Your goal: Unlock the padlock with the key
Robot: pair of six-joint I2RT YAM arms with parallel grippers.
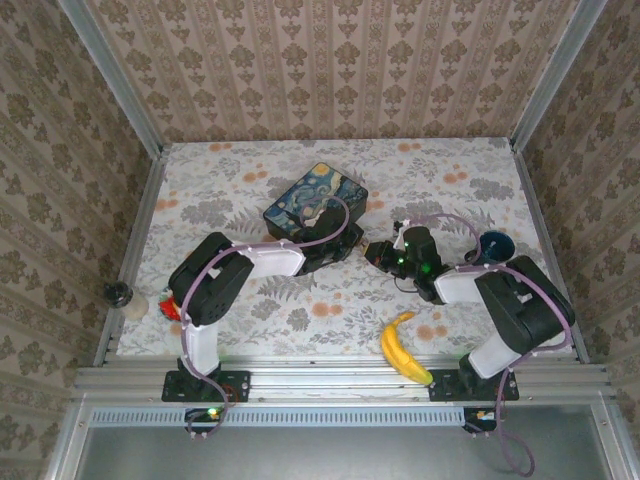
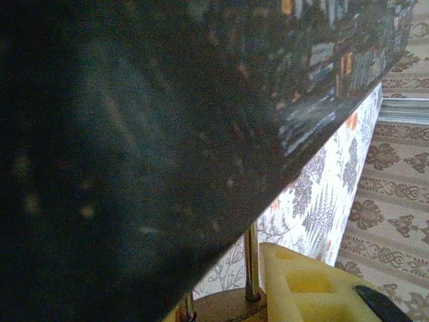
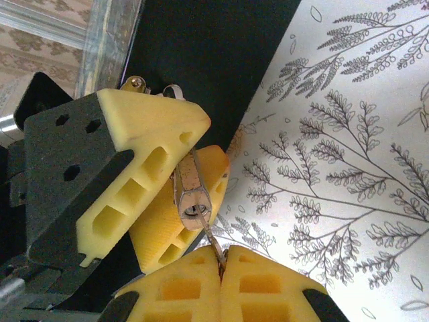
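Left gripper [image 3: 198, 157] clamps the padlock [image 3: 190, 194]; right gripper [image 3: 221, 268] pinches the key [image 3: 212, 239], which points to 11 o'clock into the padlock.

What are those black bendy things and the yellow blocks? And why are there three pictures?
They are two robot arms bolted to a table. One picture looks down from above. The other two come from little cameras on the arms' wrists. The yellow blocks are the fingers they pinch with. On the flowery table are a banana, a blue cup and a painted box. The left gripper pinches a tiny brass padlock next to the box. The right gripper pinches the key, whose tip is at the padlock's keyhole.
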